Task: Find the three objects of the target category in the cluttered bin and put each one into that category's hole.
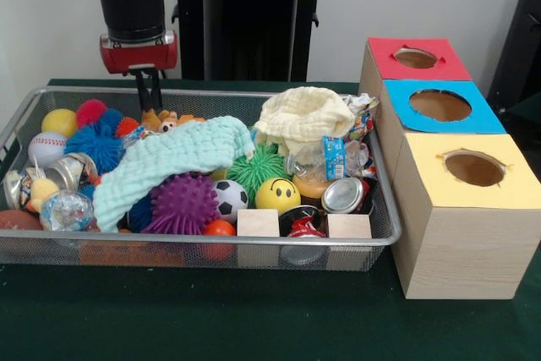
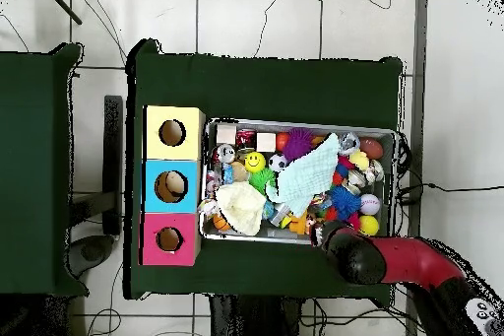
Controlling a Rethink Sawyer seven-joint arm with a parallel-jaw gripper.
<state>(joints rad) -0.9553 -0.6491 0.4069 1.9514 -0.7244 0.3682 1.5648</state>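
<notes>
Wire-mesh bin (image 1: 382, 209) holds clutter: two cloths, mint (image 1: 173, 156) and cream (image 1: 303, 118); three spiky balls; two plain wooden cubes (image 1: 258, 222). Beside it, three wooden boxes topped red (image 1: 416, 58), blue (image 1: 439, 106), yellow (image 1: 474, 169), each with one round hole. Gripper (image 1: 150, 90) at bin's rear rim, fingers together, empty.
</notes>
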